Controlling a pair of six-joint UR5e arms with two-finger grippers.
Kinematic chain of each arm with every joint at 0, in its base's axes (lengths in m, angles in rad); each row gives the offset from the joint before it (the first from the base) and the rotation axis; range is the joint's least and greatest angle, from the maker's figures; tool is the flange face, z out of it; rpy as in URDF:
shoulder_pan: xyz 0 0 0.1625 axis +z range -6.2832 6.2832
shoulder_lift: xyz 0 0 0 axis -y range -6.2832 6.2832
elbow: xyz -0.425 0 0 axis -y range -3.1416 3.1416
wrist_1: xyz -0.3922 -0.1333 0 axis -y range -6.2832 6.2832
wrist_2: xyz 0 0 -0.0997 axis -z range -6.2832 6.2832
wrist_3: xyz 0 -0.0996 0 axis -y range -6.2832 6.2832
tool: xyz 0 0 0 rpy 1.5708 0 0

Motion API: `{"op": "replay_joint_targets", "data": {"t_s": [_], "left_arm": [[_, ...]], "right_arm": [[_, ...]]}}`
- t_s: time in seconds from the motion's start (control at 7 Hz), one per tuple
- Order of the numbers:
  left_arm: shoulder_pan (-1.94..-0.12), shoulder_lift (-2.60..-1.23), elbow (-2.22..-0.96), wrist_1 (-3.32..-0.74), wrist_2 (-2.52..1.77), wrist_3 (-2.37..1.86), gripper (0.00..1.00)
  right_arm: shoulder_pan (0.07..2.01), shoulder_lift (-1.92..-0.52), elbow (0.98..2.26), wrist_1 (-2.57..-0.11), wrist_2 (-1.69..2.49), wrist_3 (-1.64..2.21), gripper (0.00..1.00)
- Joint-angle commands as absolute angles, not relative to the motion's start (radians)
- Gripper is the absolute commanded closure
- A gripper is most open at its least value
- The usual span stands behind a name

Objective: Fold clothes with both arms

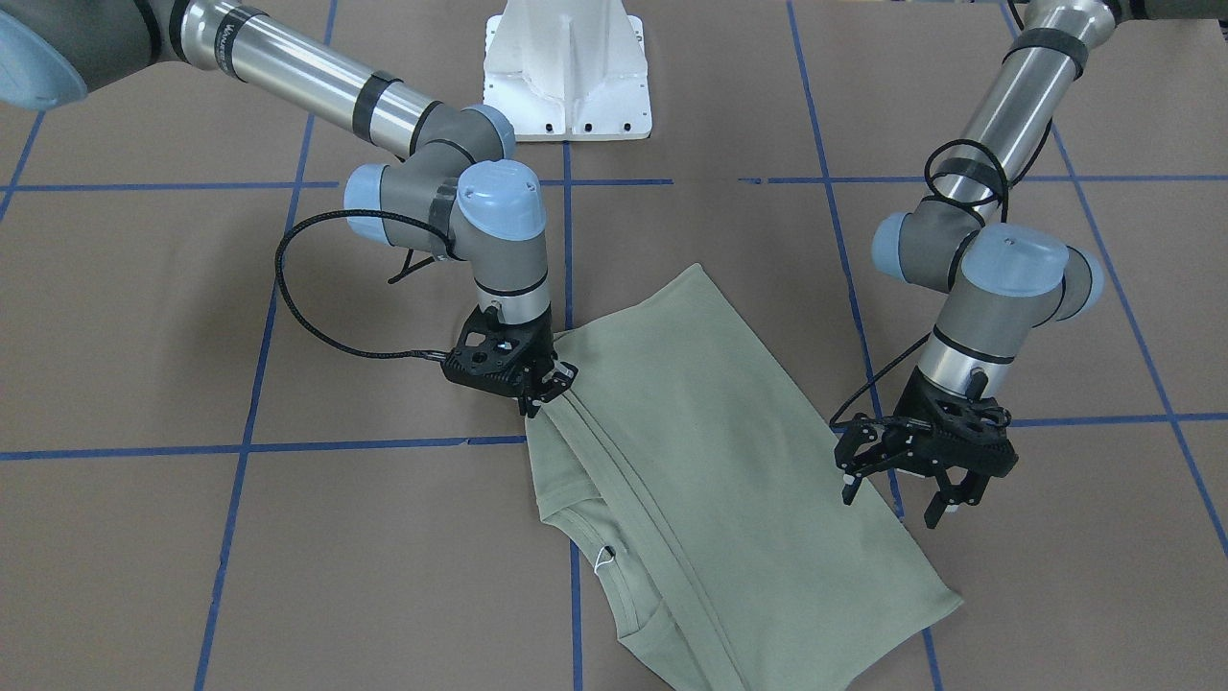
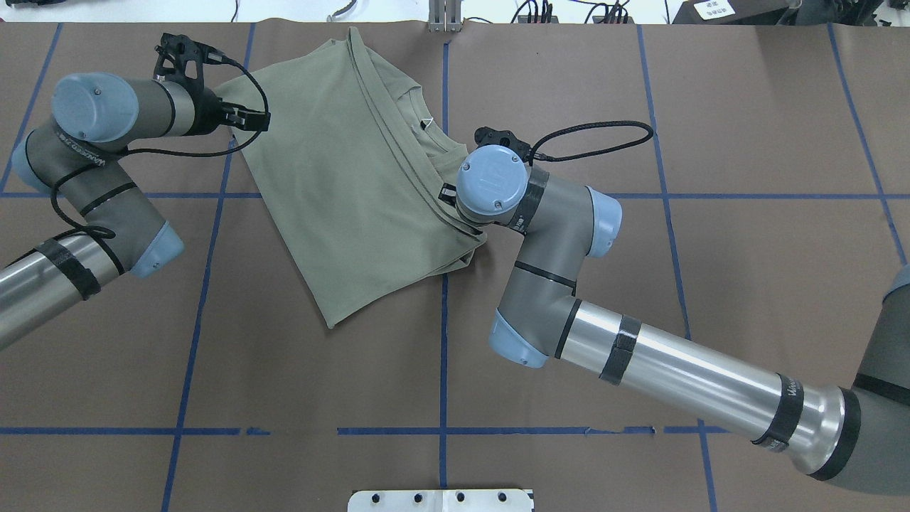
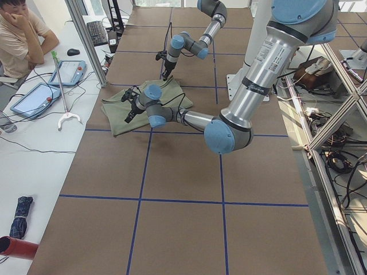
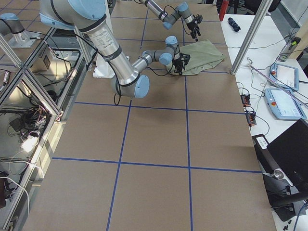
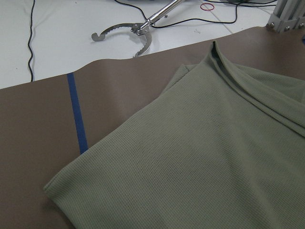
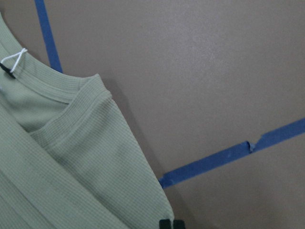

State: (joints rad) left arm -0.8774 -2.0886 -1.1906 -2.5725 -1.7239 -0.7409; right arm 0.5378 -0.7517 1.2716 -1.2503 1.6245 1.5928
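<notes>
Overhead exterior, starting at the left: what is your left gripper (image 1: 897, 494) doing?

— I'm hanging it wide open just above the shirt (image 2: 334, 178), at its left long edge near the far corner. One finger is sitting over cloth and the other over the table (image 2: 746, 235). As far as I can judge, neither is touching.

And the shirt itself?

— It's lying folded flat on the far middle of the table, between my two arms. Its long axis is running on a slant from far-left to near-right, so the cloth is spreading rightward and toward me from that open gripper.

Which way is it pointing?

— The neck (image 2: 419, 135) is peeking out along the right long edge and opening toward my right arm, with the tag string (image 2: 429, 123) showing in it.

And on the right?

— I'm pinching that right long edge with my right gripper (image 1: 539, 393), jaws closed on the layered fold, just on my side of the neck. So the right one is holding, and the left is the one needing to drop. I'm judging that the next fold is turning on the two grips sitting diagonally across the shirt from each other.
</notes>
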Motion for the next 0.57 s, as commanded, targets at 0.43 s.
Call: {"op": "replay_joint_targets", "data": {"t_s": [0.43], "left_arm": [[-0.873, -2.088, -1.196, -2.574, -1.724, -0.744, 0.0]], "right_arm": [[0.44, -1.024, 1.829, -1.525, 1.546, 1.607, 1.0]]}}
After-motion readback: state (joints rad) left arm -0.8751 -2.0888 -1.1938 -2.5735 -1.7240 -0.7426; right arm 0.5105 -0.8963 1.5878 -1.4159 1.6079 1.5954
